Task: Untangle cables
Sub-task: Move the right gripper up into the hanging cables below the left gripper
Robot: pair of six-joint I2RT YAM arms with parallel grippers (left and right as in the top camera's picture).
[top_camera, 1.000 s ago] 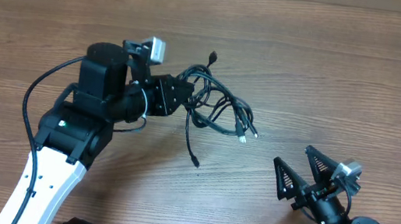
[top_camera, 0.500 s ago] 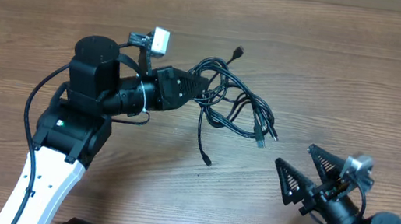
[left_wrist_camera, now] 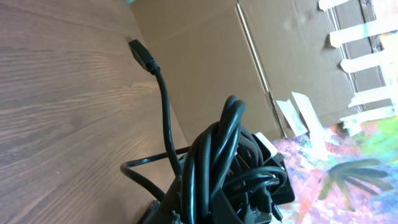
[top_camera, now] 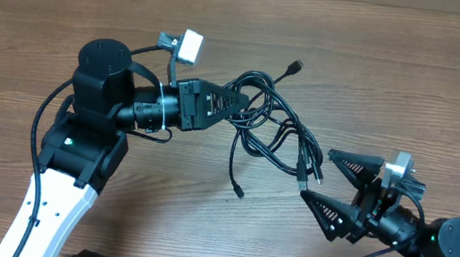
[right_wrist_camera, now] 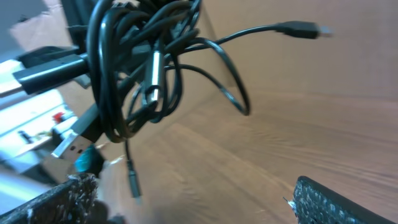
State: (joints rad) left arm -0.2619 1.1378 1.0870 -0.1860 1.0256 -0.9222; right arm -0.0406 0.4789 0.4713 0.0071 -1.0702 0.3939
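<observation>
Nearest, at right, the right jaws stand spread wide, either side of the dangling plug ends. Beyond them the cables (top_camera: 260, 120) hang as one knotted bunch off the worktop (top_camera: 400, 71), pinched at their left by the left jaws. We judge separation is just beginning; next, the right jaws should close on one loose strand.
</observation>
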